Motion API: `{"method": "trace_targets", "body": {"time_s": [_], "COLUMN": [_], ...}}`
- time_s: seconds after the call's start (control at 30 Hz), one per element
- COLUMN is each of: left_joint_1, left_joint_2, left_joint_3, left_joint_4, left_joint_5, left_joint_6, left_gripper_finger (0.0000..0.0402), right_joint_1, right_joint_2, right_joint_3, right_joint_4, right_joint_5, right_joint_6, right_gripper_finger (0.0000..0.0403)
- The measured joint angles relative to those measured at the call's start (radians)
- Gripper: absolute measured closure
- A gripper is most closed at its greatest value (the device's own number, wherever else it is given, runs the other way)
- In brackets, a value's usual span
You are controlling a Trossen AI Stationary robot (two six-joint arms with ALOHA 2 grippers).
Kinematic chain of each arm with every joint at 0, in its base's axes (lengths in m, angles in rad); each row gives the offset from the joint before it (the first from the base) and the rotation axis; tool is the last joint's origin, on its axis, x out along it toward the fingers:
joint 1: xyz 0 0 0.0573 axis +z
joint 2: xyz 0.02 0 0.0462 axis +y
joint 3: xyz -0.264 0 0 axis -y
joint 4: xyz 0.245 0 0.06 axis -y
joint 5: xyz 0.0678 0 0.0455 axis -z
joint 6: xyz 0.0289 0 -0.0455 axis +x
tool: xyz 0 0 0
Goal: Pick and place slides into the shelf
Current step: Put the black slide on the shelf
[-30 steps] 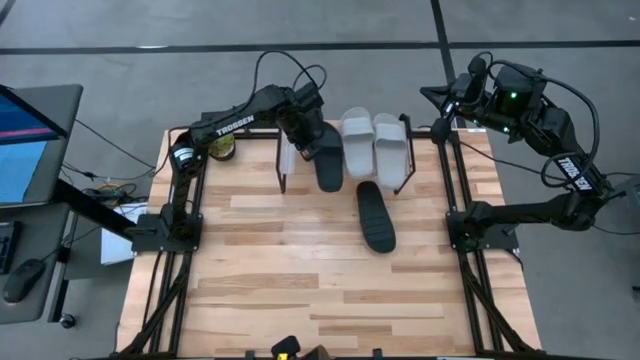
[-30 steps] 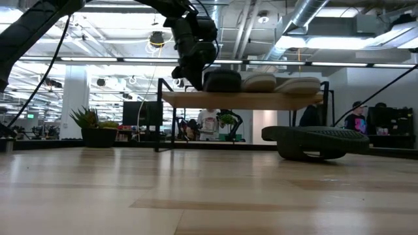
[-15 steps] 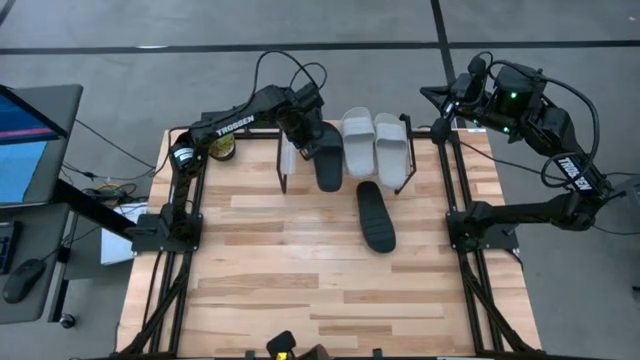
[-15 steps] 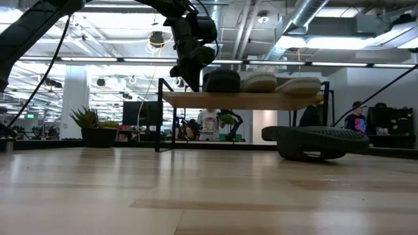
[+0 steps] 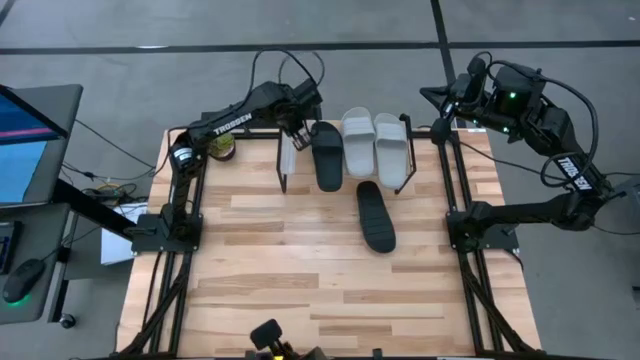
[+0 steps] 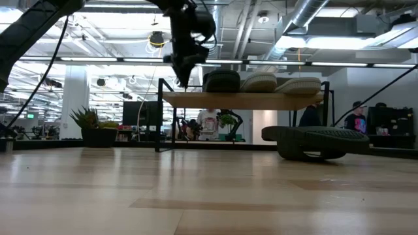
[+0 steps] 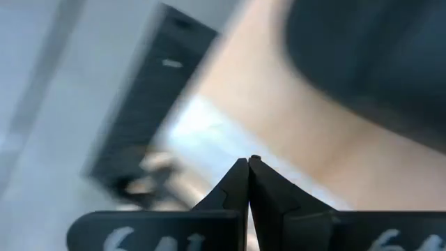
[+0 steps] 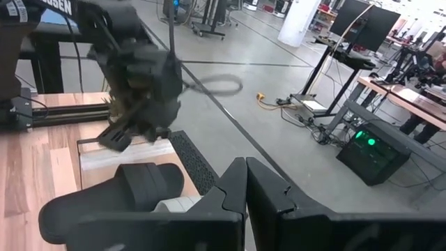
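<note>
Black and light grey slides are lying three abreast on the shelf [image 5: 285, 160] just beside the closed, empty left gripper [image 5: 296, 131], while a fourth, the black slide [image 5: 376, 216], is waiting on the table [image 5: 300, 270], right gripper [image 5: 447, 100] closed, parked far off.

Bench [image 5: 300, 260]: light wood planks in mixed tones, standing on a grey concrete floor [image 5: 120, 40] crossed by dark seam lines. A monitor [image 5: 25, 140] with a blue screen sits on a dark side desk at one edge; a mouse [image 5: 20, 280] lies near it, cables trailing beside. Level across the bench: open industrial hall, exposed silver ducting [image 6: 313, 19] and pipes overhead, rows of strip lights. White column [image 6: 75, 98] at the far side. Potted spiky plant [image 6: 88, 121] on the bench top. People [image 6: 356, 117] stand in the distance among desks. More desks with monitors [image 8: 359, 17] farther off, a dark box with a green light [image 8: 369, 150] on the floor.
</note>
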Motion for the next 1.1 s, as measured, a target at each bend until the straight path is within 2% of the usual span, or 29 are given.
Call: {"method": "trace_targets", "body": {"time_s": [0.1, 0.2, 0.33, 0.53, 0.7, 0.97, 1.1], "left_joint_1": [-0.006, -0.007, -0.016, -0.036, -0.075, -0.194, -0.262], "left_joint_2": [0.0, -0.004, -0.153, -0.33, -0.435, -0.495, -0.493], "left_joint_3": [0.102, 0.252, 0.16, 0.155, 0.155, 0.154, 0.15], "left_joint_4": [-0.023, -0.02, 0.207, 0.34, 0.347, 0.151, 0.035], "left_joint_5": [-0.151, -0.246, -0.32, -0.293, -0.219, -0.203, -0.215], "left_joint_6": [0.021, 0.039, 0.102, 0.059, 0.046, -0.005, -0.041], "left_gripper_finger": [0.0401, 0.0401, 0.0401, 0.0401, 0.0401, 0.0401, 0.0401], "right_joint_1": [-0.007, -0.024, -0.045, -0.053, -0.045, 0.088, 0.192], "right_joint_2": [0.0, 0.0, -0.003, -0.028, -0.097, -0.257, -0.326], "right_joint_3": [0.0, 0.0, -0.021, -0.179, -0.363, -0.593, -0.676], "right_joint_4": [0.002, 0.002, 0.015, 0.086, 0.183, 0.308, 0.304], "right_joint_5": [0.0, 0.0, -0.001, -0.02, -0.091, -0.098, -0.038], "right_joint_6": [0.001, 0.008, 0.046, 0.161, 0.331, 0.604, 0.716], "right_gripper_finger": [0.0403, 0.0403, 0.0403, 0.0403, 0.0403, 0.0403, 0.0403]}}
